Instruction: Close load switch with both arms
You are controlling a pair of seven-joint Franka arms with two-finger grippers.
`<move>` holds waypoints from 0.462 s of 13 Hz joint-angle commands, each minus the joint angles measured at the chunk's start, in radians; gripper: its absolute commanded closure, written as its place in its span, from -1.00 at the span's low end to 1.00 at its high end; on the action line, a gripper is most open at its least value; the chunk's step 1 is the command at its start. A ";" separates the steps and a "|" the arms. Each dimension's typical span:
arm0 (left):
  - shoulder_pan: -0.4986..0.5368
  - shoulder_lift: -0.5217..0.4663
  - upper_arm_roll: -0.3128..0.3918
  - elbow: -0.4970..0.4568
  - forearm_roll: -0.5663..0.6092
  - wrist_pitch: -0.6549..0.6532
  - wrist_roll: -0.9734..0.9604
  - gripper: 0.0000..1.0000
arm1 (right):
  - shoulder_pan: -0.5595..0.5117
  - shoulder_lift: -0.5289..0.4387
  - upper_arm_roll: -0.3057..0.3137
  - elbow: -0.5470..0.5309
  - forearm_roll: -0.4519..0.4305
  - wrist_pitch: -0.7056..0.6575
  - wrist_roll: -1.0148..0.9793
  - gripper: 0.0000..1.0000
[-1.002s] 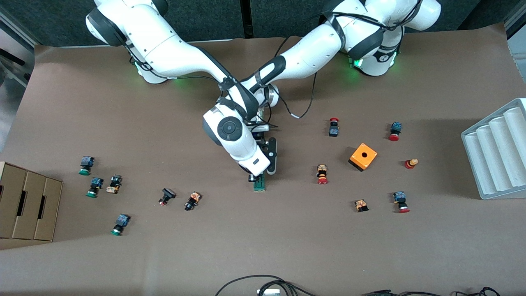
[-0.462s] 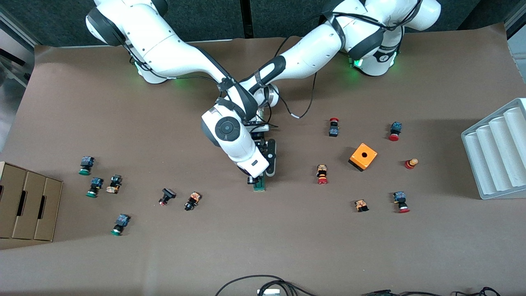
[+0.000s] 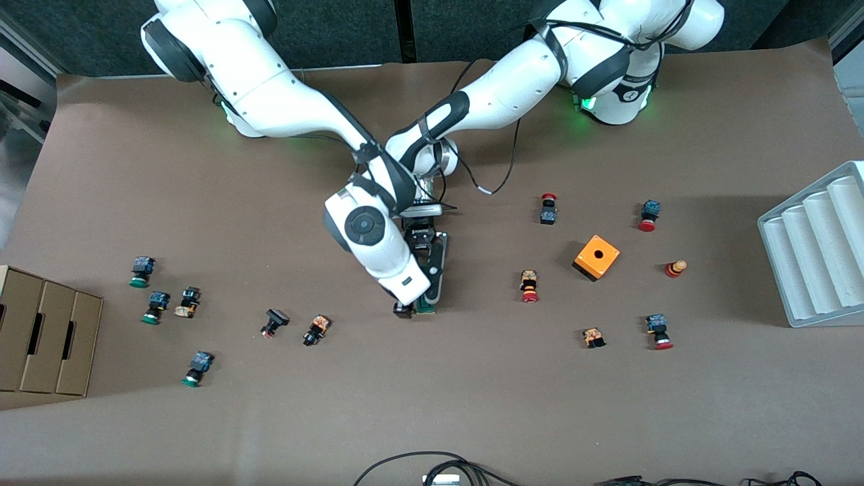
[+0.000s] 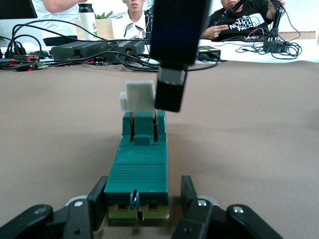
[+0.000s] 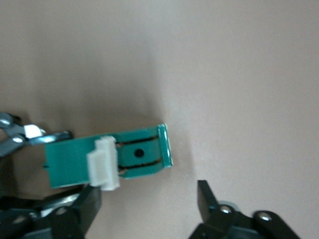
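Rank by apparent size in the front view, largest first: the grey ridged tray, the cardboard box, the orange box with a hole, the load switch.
1. Grey ridged tray, cut by the frame edge.
2. Cardboard box, also cut by the edge; close to the tray, so unsure.
3. Orange box.
4. Load switch, mostly hidden beneath the grippers.

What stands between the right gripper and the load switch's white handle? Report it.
Nothing visible. One finger of the open right gripper sits right beside the white handle on the load switch; the left gripper is at the switch's other end.
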 commanded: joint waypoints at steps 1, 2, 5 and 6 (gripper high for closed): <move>-0.012 0.010 0.007 0.008 0.009 -0.011 0.010 -0.28 | -0.003 0.012 0.004 0.014 0.000 0.017 0.002 -0.99; -0.012 0.010 0.007 0.008 0.009 -0.011 0.010 -0.28 | -0.003 0.012 0.004 0.014 0.000 0.017 0.002 -0.99; -0.012 0.010 0.007 0.008 0.009 -0.011 0.010 -0.28 | -0.003 0.010 0.004 0.015 0.000 0.015 0.001 -0.99; -0.012 0.010 0.007 0.008 0.009 -0.011 0.010 -0.28 | -0.001 0.009 0.004 0.015 0.000 0.015 0.001 -0.97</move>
